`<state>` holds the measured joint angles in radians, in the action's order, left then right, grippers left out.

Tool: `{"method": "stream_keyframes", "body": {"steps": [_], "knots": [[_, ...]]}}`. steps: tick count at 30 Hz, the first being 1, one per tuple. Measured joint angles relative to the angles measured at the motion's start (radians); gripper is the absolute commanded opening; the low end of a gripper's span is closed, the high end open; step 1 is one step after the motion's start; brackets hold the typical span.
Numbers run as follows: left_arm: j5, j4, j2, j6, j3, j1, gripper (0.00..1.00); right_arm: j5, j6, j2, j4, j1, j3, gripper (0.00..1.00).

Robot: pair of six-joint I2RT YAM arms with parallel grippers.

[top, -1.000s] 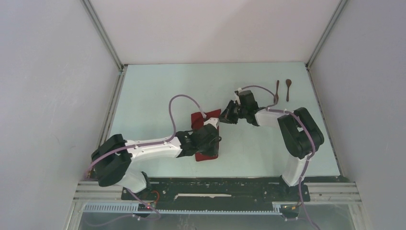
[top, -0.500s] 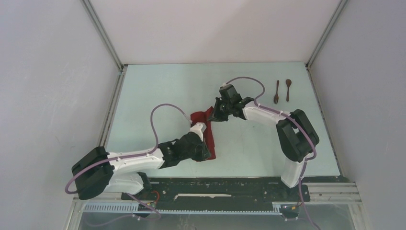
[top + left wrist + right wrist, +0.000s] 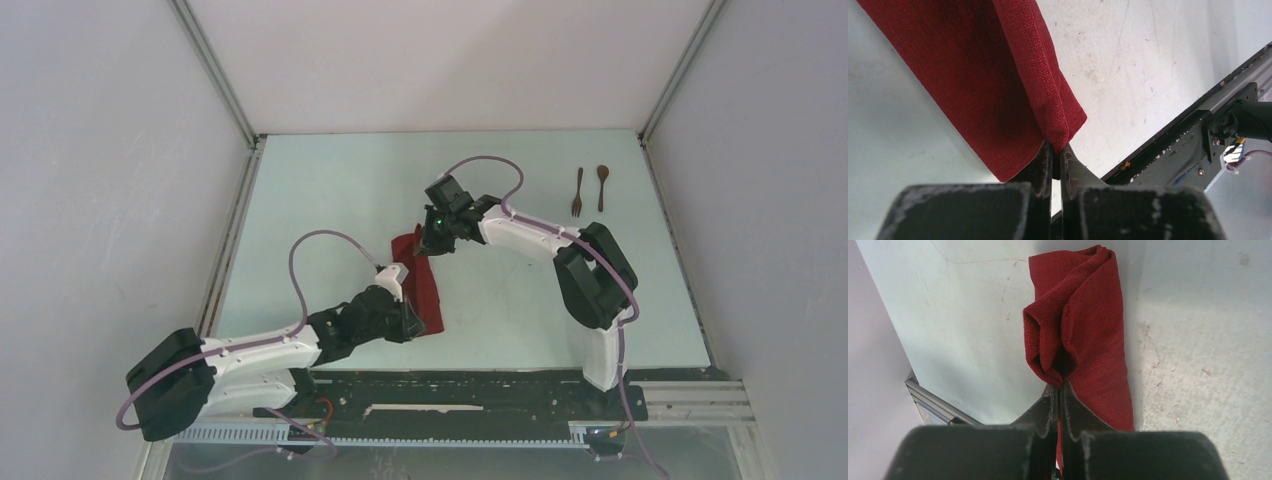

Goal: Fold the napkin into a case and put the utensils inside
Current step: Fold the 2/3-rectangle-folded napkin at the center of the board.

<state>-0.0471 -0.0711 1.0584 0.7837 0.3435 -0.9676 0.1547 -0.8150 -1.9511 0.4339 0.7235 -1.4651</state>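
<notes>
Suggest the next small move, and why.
Probably lay both pinched ends flat on the table. The left end effector is shut on the near corner of the napkin and the right end effector on its bunched far end; the cloth is doubled but not a flat case, while fork and spoon lie apart.

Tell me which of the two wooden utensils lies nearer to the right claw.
The fork, with tines at its near end; it lies left of the spoon, on the side toward the right claw.
</notes>
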Motion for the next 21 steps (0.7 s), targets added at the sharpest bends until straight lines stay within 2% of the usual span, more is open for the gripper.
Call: {"method": "stream_keyframes", "body": {"steps": [21], "knots": [[0.036,-0.036,-0.08,0.051,-0.134,0.062,0.02,0.081,-0.108,-0.12,-0.061,0.025,-0.037,0.0]]}}
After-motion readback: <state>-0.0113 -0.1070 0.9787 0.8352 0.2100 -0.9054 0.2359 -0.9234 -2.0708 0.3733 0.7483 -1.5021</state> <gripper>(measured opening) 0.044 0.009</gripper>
